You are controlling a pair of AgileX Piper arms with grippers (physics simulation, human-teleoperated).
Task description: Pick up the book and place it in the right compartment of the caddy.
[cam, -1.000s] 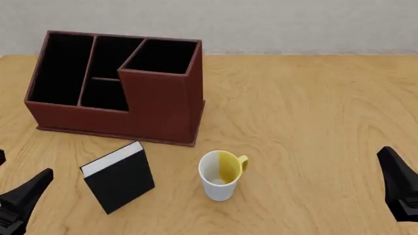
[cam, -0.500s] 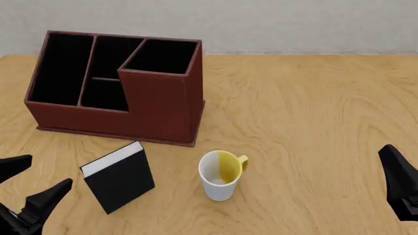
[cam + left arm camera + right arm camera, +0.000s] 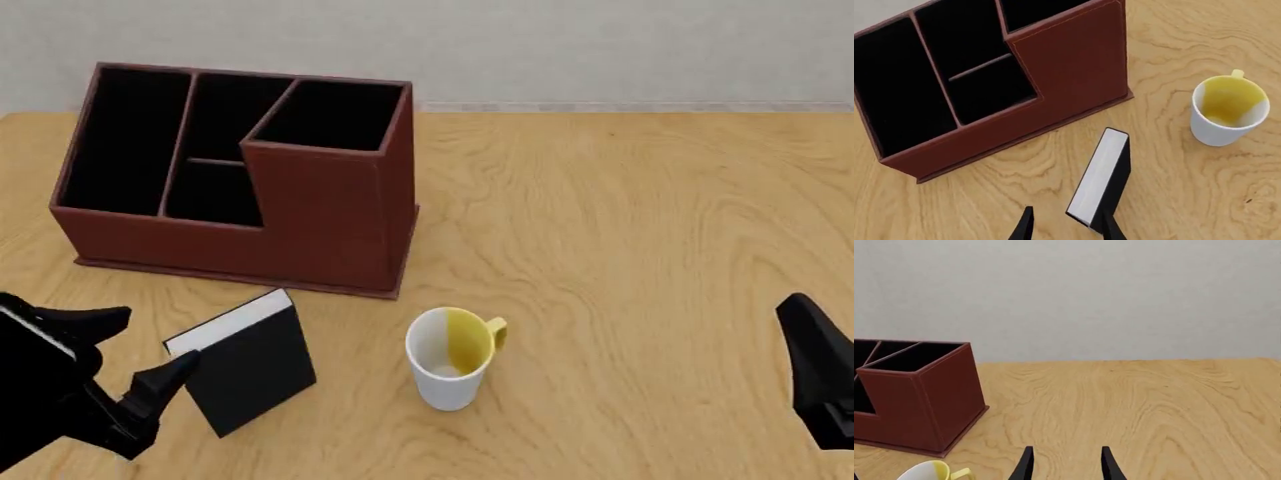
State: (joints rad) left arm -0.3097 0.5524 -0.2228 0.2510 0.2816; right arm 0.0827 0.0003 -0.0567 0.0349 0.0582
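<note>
Left gripper [image 3: 114, 352] advanced toward upright thin black hardcover book [image 3: 244, 362], lower left; fingers wide open, empty. Risk: near finger clips cover, topples book.

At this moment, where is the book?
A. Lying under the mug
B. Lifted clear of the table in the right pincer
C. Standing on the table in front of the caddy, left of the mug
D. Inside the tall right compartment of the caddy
C: the book stands on the table in front of the caddy, left of the mug, with the open left pincer beside it.
</note>
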